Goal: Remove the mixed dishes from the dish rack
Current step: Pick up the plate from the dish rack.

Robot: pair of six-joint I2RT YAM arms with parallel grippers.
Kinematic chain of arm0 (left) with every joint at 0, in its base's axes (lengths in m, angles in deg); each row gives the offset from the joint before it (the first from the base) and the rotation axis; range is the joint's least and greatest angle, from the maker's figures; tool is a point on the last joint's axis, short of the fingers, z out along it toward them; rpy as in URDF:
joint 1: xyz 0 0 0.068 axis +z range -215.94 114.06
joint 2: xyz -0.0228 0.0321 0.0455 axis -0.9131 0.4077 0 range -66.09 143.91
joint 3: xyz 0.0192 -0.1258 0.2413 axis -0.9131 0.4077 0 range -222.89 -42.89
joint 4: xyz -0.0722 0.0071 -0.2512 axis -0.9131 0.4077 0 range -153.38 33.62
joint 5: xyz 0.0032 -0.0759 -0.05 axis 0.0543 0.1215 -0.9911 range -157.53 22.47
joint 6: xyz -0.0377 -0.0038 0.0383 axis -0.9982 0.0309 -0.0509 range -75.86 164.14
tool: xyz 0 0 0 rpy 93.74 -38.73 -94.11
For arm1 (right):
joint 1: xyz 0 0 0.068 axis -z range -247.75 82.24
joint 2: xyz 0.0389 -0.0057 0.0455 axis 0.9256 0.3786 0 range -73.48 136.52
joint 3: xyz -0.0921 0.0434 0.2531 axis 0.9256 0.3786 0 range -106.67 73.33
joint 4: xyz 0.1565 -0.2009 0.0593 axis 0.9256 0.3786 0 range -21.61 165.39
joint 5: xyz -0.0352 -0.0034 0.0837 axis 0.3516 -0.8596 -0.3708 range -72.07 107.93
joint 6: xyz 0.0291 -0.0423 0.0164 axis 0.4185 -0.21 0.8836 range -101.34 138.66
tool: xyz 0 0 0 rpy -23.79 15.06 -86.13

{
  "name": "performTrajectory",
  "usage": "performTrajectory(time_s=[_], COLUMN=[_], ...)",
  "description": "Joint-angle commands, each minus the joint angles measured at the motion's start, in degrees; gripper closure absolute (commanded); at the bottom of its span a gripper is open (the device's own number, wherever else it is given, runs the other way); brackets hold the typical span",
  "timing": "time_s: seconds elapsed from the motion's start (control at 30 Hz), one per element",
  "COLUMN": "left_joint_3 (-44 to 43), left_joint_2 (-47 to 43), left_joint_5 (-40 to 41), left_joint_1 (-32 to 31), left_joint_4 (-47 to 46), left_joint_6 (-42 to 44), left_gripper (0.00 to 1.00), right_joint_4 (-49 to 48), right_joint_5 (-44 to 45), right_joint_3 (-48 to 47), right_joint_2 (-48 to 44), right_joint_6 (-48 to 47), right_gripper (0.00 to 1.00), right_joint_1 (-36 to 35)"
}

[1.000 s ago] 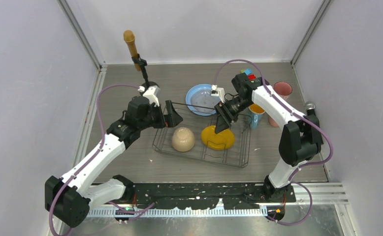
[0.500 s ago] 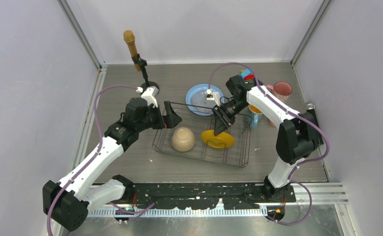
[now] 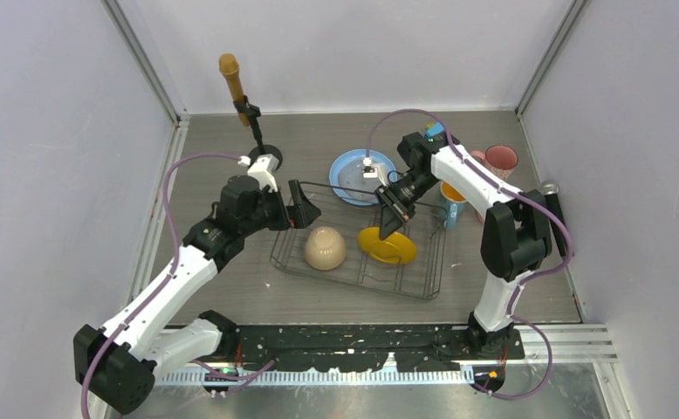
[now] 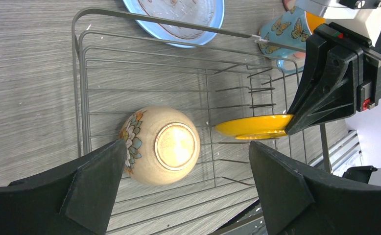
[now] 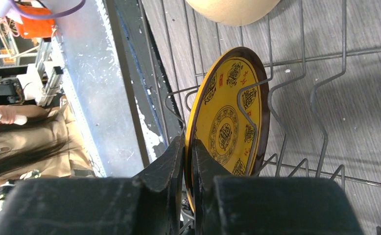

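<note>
The dark wire dish rack (image 3: 353, 278) holds an upside-down beige bowl (image 3: 325, 247) on its left and a yellow patterned plate (image 3: 387, 248) among the dividers on its right. My right gripper (image 3: 387, 224) is shut on the yellow plate's rim (image 5: 225, 122), one finger on each face. My left gripper (image 3: 306, 206) hangs open at the rack's back left corner, above the bowl (image 4: 161, 144), touching nothing. Outside the rack, a light-blue plate (image 3: 360, 176) lies behind it, with a blue mug (image 3: 452, 206) and a pink mug (image 3: 500, 159) on the right.
A black stand with a brown microphone (image 3: 231, 80) stands at the back left. A red-blue toy block (image 3: 437, 131) sits behind the right arm. A dark microphone (image 3: 552, 201) lies by the right wall. Rack dividers (image 5: 286, 78) flank the yellow plate.
My right gripper has closed from open onto the yellow plate's rim, and the arm drew slightly left. The left arm has barely moved and stays open.
</note>
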Motion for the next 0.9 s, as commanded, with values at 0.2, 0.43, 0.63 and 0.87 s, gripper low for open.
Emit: performTrajectory(time_s=[0.2, 0.43, 0.63, 0.87], left_joint_3=[0.7, 0.4, 0.8, 1.1], left_joint_2=[-1.7, -1.2, -1.5, -3.1], left_joint_5=[0.5, 0.2, 0.4, 2.0], left_joint_1=[0.0, 0.0, 0.0, 0.0], left_joint_4=[-2.2, -2.7, -3.6, -2.7], left_joint_6=[-1.9, -1.8, -2.3, -3.0], left_gripper=[0.0, 0.0, 0.0, 0.0], right_joint_4=[21.1, 24.0, 26.1, 28.0], right_joint_5=[-7.7, -6.7, -3.8, 1.2], right_joint_3=[-12.5, -16.3, -20.6, -29.0], right_joint_2=[4.0, 2.2, 0.1, -0.9], right_joint_6=[-15.0, -15.1, -15.3, -13.2], right_gripper=[0.99, 0.99, 0.99, 0.99], right_joint_1=[-0.2, -0.2, -0.7, -7.0])
